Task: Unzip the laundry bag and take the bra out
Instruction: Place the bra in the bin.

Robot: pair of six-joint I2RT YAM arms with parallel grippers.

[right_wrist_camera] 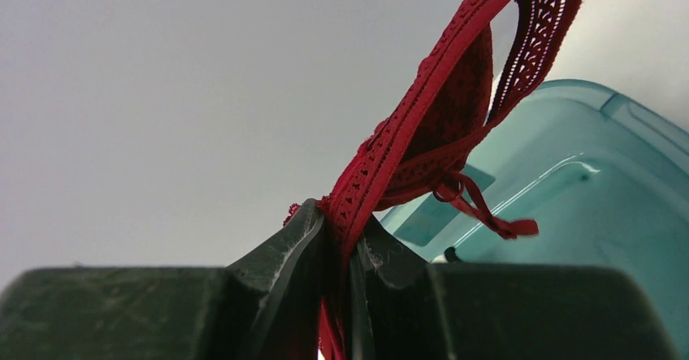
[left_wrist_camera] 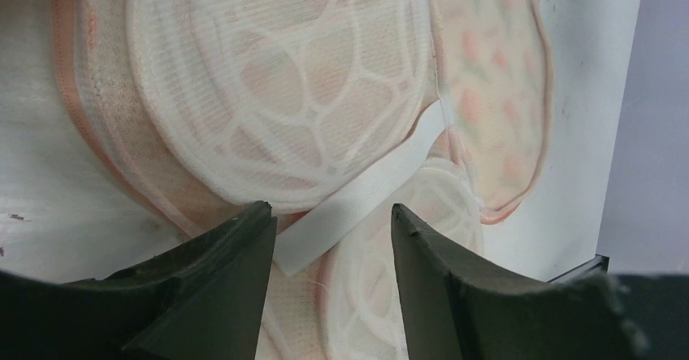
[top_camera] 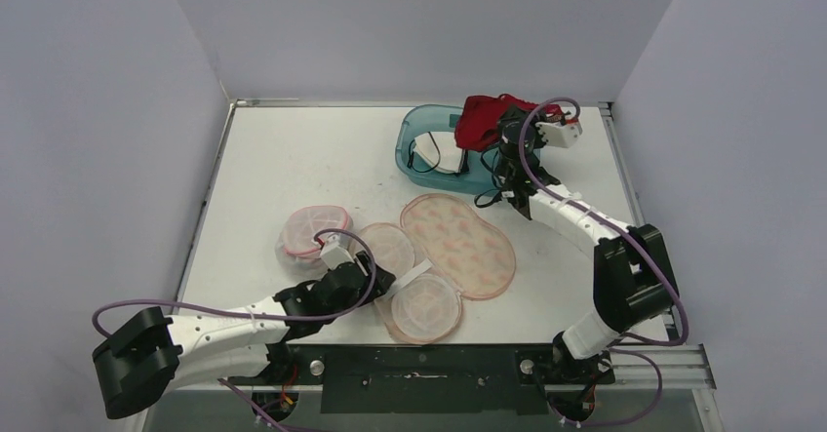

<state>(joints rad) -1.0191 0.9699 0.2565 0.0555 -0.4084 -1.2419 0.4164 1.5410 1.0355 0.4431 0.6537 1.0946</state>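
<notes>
Bra: red lace, hanging at the far right of the table above a teal bin, well apart from the laundry bag.
Right gripper: fingers pinched together on a lace band of the bra, which rises out of the pinch; a thin ringed strap dangles beside it.
Laundry bag: peach-trimmed mesh, spread open beside the left arm.
Left gripper: fingers parted about halfway, holding nothing, low over the bag.
White elastic strap: crosses the gap between the left fingertips; contact cannot be told.
</notes>
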